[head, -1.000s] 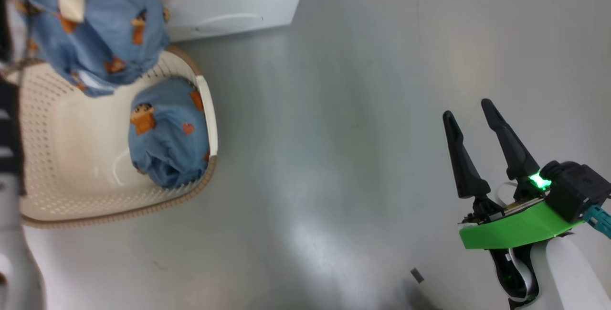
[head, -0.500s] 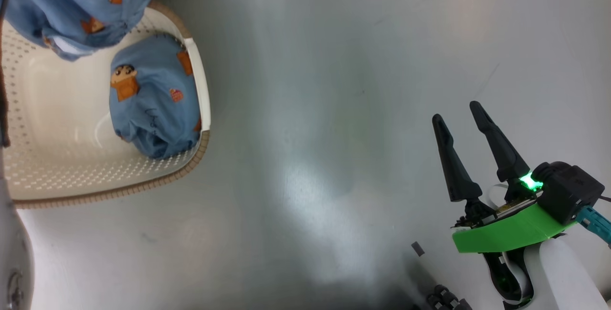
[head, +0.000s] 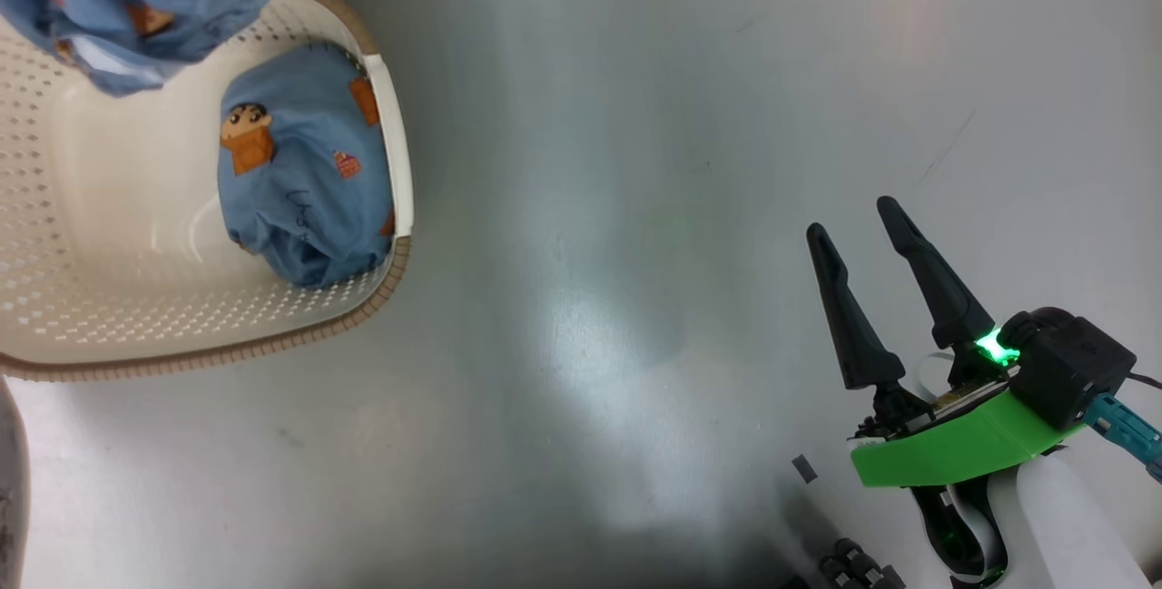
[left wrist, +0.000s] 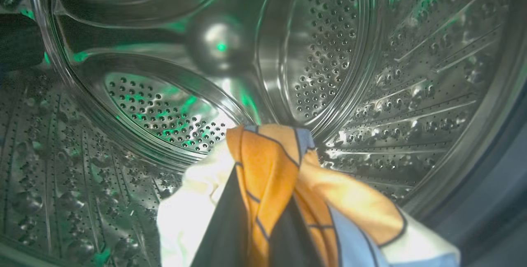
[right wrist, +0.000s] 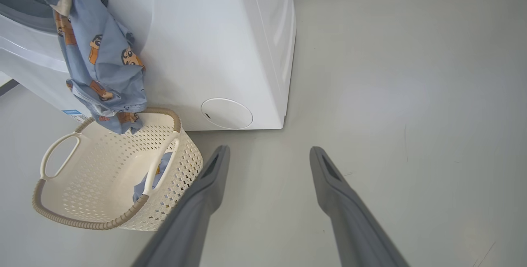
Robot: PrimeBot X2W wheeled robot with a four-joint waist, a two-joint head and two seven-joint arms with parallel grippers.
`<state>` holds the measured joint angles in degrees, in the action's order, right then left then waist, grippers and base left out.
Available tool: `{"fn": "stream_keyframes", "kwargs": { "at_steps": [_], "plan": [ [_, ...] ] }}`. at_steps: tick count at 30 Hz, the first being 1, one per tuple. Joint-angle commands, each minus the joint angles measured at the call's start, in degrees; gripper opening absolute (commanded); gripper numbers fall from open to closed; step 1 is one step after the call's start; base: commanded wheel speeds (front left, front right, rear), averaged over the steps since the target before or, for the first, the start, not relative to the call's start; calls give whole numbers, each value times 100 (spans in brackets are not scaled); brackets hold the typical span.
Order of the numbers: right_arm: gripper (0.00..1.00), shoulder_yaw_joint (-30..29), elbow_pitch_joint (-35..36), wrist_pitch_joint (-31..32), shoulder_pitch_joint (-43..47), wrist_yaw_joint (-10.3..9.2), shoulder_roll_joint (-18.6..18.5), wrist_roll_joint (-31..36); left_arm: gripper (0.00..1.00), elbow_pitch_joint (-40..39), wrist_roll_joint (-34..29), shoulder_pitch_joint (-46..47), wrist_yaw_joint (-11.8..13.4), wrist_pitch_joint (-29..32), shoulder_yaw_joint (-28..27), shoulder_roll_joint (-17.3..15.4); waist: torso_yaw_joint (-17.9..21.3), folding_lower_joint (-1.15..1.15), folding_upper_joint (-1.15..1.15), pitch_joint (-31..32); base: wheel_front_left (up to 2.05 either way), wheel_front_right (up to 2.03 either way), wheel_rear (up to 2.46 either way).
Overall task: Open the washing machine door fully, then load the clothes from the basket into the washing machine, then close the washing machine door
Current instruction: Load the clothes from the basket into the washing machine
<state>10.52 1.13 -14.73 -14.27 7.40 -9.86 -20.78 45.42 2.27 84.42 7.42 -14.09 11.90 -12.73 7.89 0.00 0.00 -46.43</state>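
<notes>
Washer point(right wrist: 197, 45): white front-loader at the basket's 12 o'clock, round white cap point(right wrist: 226, 113) low on its front, perforated steel drum point(left wrist: 329, 53) open. Basket point(right wrist: 183, 168): cream, perforated, with a brown woven rim and white handles, upright just before the washer. Hanging garment point(right wrist: 101, 65): light blue with orange cartoon prints, drooping from the washer's opening, top bunched inside the drum, hem over the basket's 12 o'clock rim; crumpled garment point(head: 304, 181), of like cloth, lies in the basket against its 3 o'clock wall in the head view.
</notes>
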Motion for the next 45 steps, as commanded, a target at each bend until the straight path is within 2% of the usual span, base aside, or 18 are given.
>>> {"fn": "stream_keyframes", "kwargs": {
  "at_steps": [1,9,11,12,24,34,45],
  "plan": [
    [100,133,98,-27,241,9,-54,-3,0,-203,-97,112,69,-56,-3,-237,23,0,0,69,0,0,0],
    [100,131,104,-27,265,9,-71,-4,0,-136,53,-77,161,-88,-62,-212,64,0,0,107,0,0,0],
    [100,127,95,-27,269,9,-61,-1,82,-38,136,-112,174,-71,-107,-180,59,0,0,113,0,0,0],
    [100,131,88,-27,273,9,-53,1,100,6,162,-126,176,-70,-114,-168,57,0,0,120,0,0,0],
    [100,104,43,-27,205,9,-56,0,100,442,442,-194,197,96,-151,70,-29,0,0,306,0,0,0],
    [100,3,8,-27,79,9,-79,-5,100,746,701,-421,39,-32,-171,272,-248,0,0,555,0,0,0],
    [100,-122,77,-27,-17,9,-130,43,100,119,913,-1048,-159,-89,-284,418,-594,0,0,843,0,0,0]
  ]
}}
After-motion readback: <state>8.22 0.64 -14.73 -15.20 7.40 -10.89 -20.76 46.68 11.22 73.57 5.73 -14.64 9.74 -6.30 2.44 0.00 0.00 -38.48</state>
